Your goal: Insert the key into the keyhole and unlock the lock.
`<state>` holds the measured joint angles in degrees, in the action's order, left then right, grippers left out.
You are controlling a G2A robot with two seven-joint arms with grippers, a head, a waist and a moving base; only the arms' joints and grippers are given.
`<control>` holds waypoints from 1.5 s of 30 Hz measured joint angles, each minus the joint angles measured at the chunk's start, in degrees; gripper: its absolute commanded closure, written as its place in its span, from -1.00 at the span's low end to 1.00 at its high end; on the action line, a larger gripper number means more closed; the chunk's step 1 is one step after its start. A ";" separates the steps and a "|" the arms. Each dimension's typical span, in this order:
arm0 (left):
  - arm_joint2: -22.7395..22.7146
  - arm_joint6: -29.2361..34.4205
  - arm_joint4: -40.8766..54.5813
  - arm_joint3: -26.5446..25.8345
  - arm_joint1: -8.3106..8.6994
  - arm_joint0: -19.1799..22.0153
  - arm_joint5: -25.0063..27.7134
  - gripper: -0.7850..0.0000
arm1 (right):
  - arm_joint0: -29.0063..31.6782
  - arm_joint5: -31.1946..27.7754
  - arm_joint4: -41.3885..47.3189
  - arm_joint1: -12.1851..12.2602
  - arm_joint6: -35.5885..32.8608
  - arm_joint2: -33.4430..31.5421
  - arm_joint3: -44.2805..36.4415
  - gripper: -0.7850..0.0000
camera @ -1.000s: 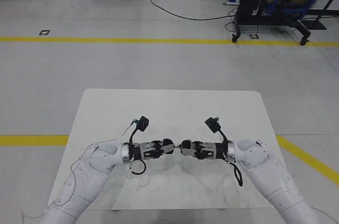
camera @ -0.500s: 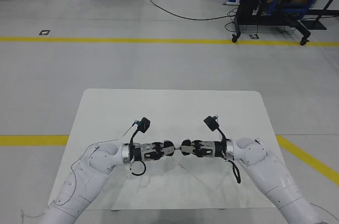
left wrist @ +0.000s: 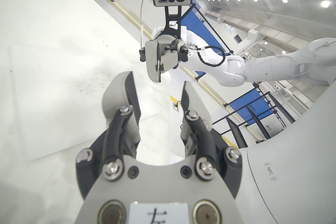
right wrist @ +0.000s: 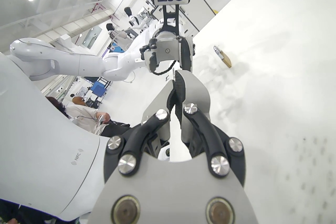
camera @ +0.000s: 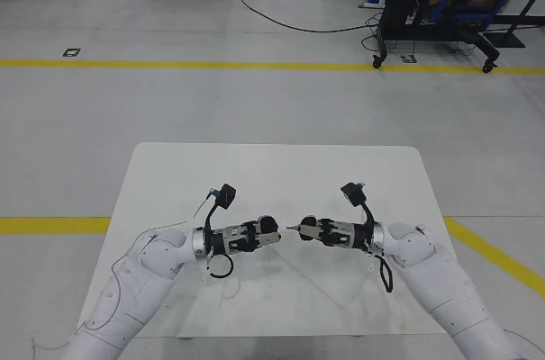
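The left pincer (left wrist: 157, 89) stands partly open, with nothing between its two fingers (left wrist: 131, 93). Each finger is a pale, rounded shell lined with a black ribbed pad and driven by black links pinned with bright round screws.

The right pincer (right wrist: 179, 80) is closed down, its black ribbed pads pressed together at the tips. The left wrist view shows a thin silvery blade, the key (left wrist: 158, 72), pinched between them and poking out of the tip.

From above, the two pincers face each other tip to tip over the near middle of the white counter (camera: 344, 171), a small gap between them.

The lock (right wrist: 223, 57) lies on the counter, touched by neither pincer. It is a small padlock with a blocky brass-coloured body and a silvery shackle end. Whether the shackle is open cannot be told. The counter is smooth, matte and lightly scuffed.
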<state>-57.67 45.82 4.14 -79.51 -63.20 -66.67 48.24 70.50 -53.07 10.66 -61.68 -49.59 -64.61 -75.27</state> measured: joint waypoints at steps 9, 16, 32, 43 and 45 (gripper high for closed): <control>-0.32 0.51 -3.79 -2.70 0.19 0.71 -1.97 -1.00 | 4.81 -4.94 1.65 1.15 5.40 -5.82 0.80 1.00; -14.04 12.26 -18.10 -14.80 4.35 0.78 -5.97 -1.00 | 4.80 -4.93 1.63 1.15 5.38 -5.79 0.81 1.00; 0.94 17.63 -48.50 -21.01 14.90 7.45 -7.38 -0.93 | 4.80 -4.94 1.63 1.15 5.38 -5.80 0.81 1.00; 11.04 16.73 -46.36 -14.02 14.80 15.93 -6.50 -0.24 | 4.80 -4.94 1.63 1.15 5.38 -5.80 0.81 1.00; 12.32 16.89 -45.15 -12.85 14.65 16.87 -6.66 -0.13 | 4.80 -4.94 1.63 1.15 5.38 -5.80 0.81 1.00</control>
<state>-45.35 62.71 -41.01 -92.36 -48.55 -49.80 41.58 75.30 -58.00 12.29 -60.53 -44.21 -70.41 -74.46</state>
